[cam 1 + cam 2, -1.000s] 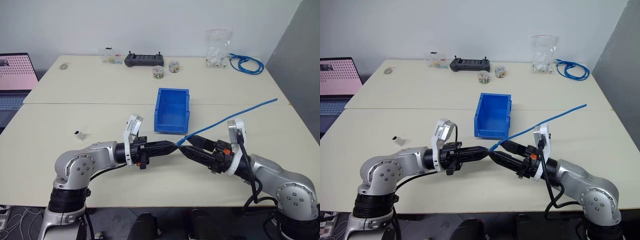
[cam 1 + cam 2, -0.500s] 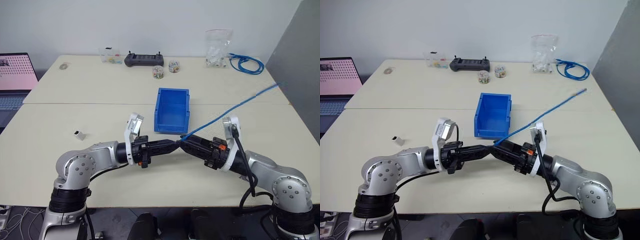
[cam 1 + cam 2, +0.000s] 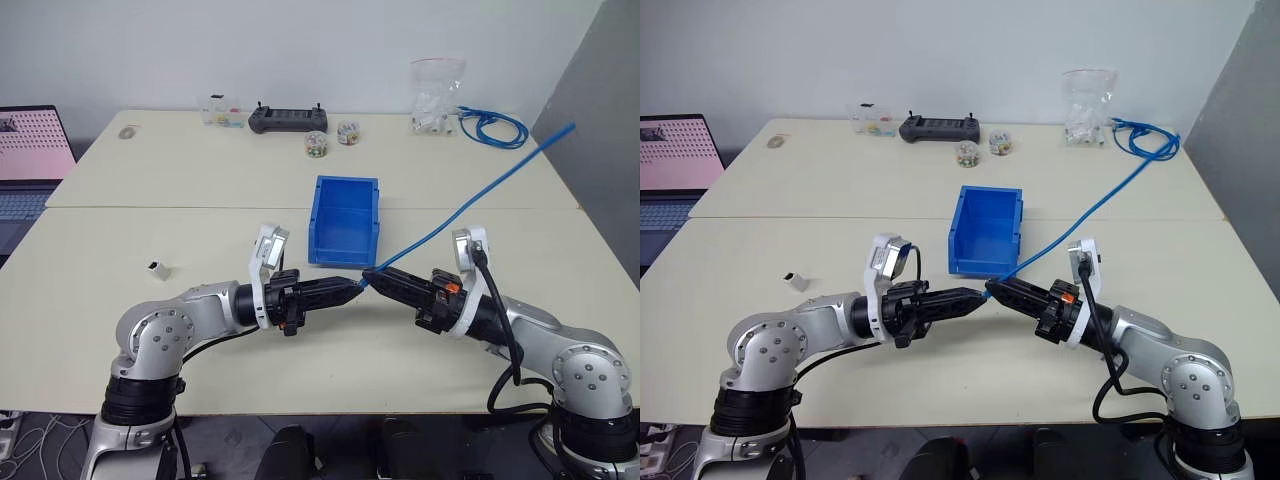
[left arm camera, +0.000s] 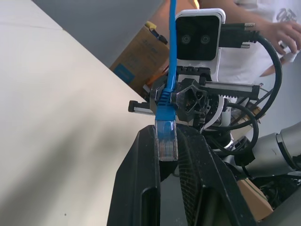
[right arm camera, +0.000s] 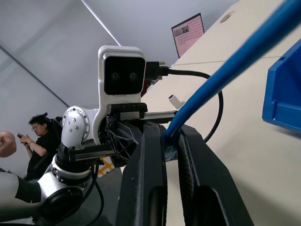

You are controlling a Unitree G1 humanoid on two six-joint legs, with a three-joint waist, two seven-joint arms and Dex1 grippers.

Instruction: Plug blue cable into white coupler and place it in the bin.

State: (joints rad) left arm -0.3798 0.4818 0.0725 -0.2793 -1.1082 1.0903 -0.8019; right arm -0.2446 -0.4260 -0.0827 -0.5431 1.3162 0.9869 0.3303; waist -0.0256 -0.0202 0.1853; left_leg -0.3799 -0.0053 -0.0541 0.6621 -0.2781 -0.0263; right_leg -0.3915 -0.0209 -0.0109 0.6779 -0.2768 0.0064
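A black controller (image 3: pixel 288 119), two small jars (image 3: pixel 331 138) and a clear bag (image 3: pixel 436 96) sit on the table (image 3: pixel 180 180), with a laptop beside it.

I read this as a lab or office workroom: two pale beige tables (image 3: pixel 200 190) pushed together against a plain white wall (image 3: pixel 300 50), an open laptop with a pink screen (image 3: pixel 35 145), a black handheld controller (image 3: pixel 288 119).

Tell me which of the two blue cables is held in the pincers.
The blue cable, the single strand rising from between the left pincer and the right pincer. The coiled blue cable lies untouched at the table's far right.
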